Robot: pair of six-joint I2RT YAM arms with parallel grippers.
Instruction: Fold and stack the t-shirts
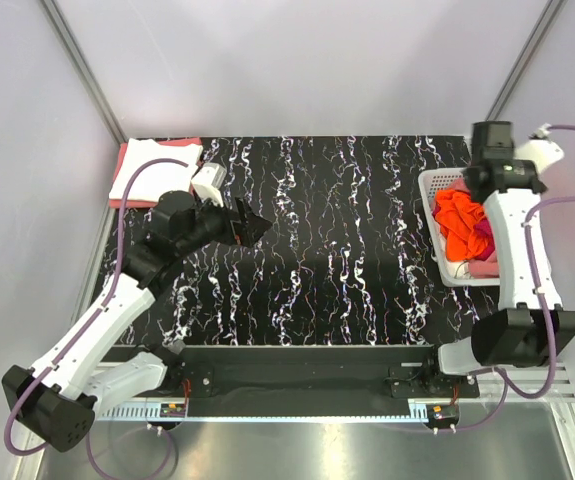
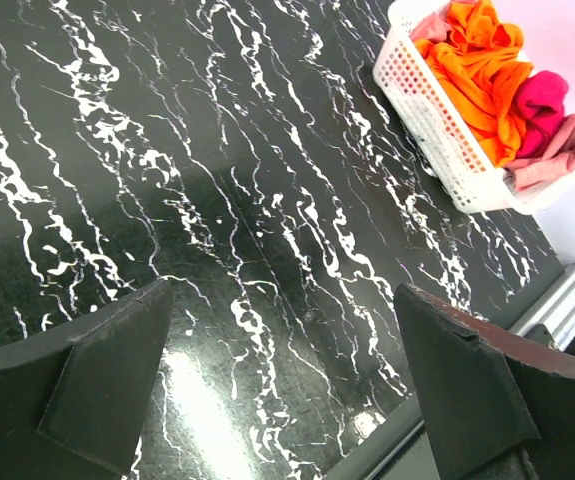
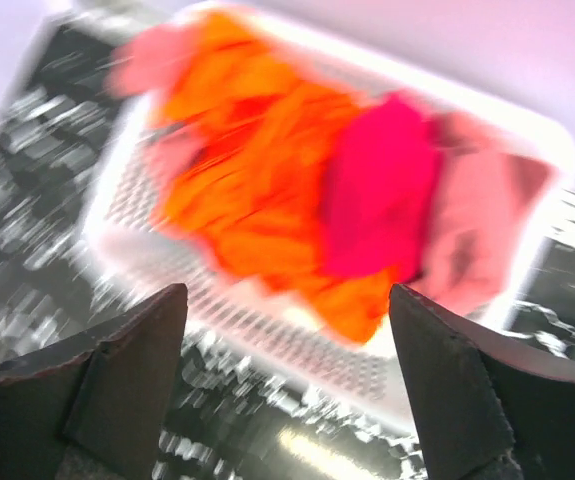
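A bright orange t-shirt (image 1: 458, 222), a crimson-red one (image 3: 382, 180) and a salmon-pink one (image 3: 477, 220) lie crumpled in the white basket (image 1: 433, 196) at the right. A folded white t-shirt (image 1: 159, 158) lies on a folded salmon-pink one (image 1: 127, 195) at the back left corner. My left gripper (image 1: 250, 226) is open and empty over the bare black marbled table (image 2: 267, 200), right of the folded stack. My right gripper (image 3: 287, 330), open and empty, hangs above the basket's back end; its view is blurred. The basket and its shirts also show in the left wrist view (image 2: 487, 80).
The black marbled table (image 1: 337, 240) spans the middle between the stack and the basket. Grey walls close in the left, back and right sides. A metal rail (image 1: 297, 410) runs along the near edge by the arm bases.
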